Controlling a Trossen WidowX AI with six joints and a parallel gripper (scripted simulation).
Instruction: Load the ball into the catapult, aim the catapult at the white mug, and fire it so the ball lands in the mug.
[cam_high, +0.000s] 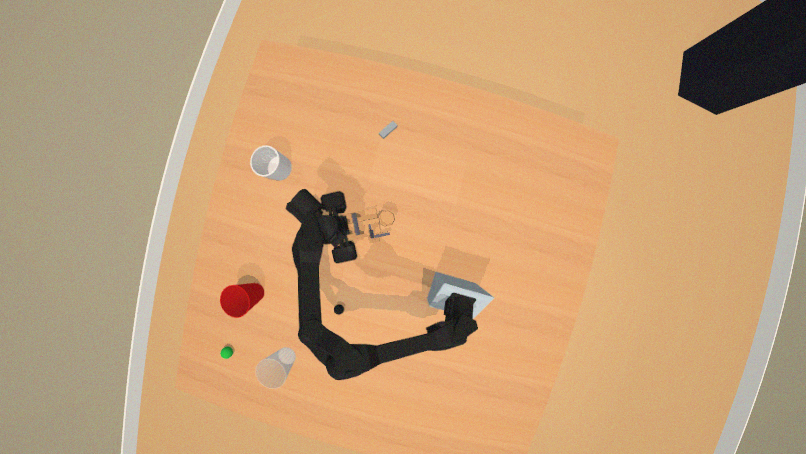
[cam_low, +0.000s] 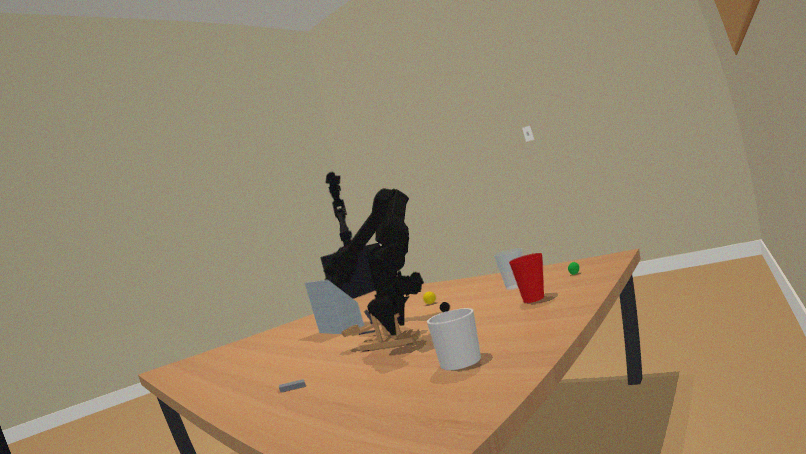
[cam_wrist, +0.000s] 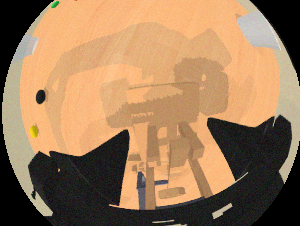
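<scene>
The small wooden catapult (cam_high: 356, 223) (cam_low: 394, 344) (cam_wrist: 151, 170) with dark blue parts stands near the table's middle. My gripper (cam_high: 339, 226) (cam_wrist: 168, 125) is open and points down over one end of it, with catapult beams between the fingers in the wrist view. The white mug (cam_high: 270, 162) (cam_low: 455, 339) (cam_wrist: 259, 31) stands upright to one side. A black ball (cam_high: 338, 309) (cam_low: 444, 306) (cam_wrist: 40, 96), a yellow ball (cam_low: 429, 297) (cam_wrist: 34, 131) and a green ball (cam_high: 226, 352) (cam_low: 573, 267) (cam_wrist: 55, 4) rest on the table. No ball is in the catapult.
A red cup (cam_high: 235, 300) (cam_low: 528, 277) and a clear cup (cam_high: 273, 372) (cam_low: 506, 267) stand near the green ball. A grey block (cam_high: 388, 129) (cam_low: 292, 386) lies apart. A blue-grey angled box (cam_high: 437, 290) (cam_low: 332, 307) stands by the arm's base.
</scene>
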